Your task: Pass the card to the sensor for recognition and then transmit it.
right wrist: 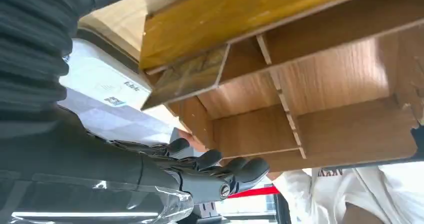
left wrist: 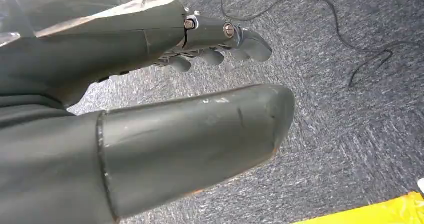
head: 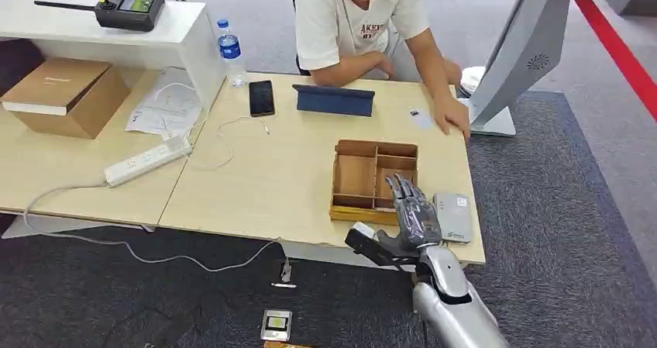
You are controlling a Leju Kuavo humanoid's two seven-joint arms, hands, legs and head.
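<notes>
A small white card [head: 421, 118] lies flat at the far right of the table, just beside a person's hand [head: 452, 116]. The grey-white sensor box [head: 452, 216] sits near the table's front right edge; in the right wrist view it [right wrist: 102, 79] lies beside the wooden tray. My right hand [head: 411, 215] hovers over the near right corner of the wooden compartment tray [head: 358, 176], just left of the sensor, its fingers stretched forward and the thumb spread out, holding nothing. The fingers [right wrist: 210, 166] hover above the tray's near corner. My left hand [left wrist: 200, 84] hangs over grey carpet, fingers apart, holding nothing.
A person sits across the table. A blue tablet case [head: 334, 100], a phone [head: 261, 98] and a water bottle [head: 229, 49] stand at the back. A power strip [head: 147, 162], papers and a cardboard box [head: 66, 96] lie on the left. A white machine stand [head: 511, 61] rises at the right.
</notes>
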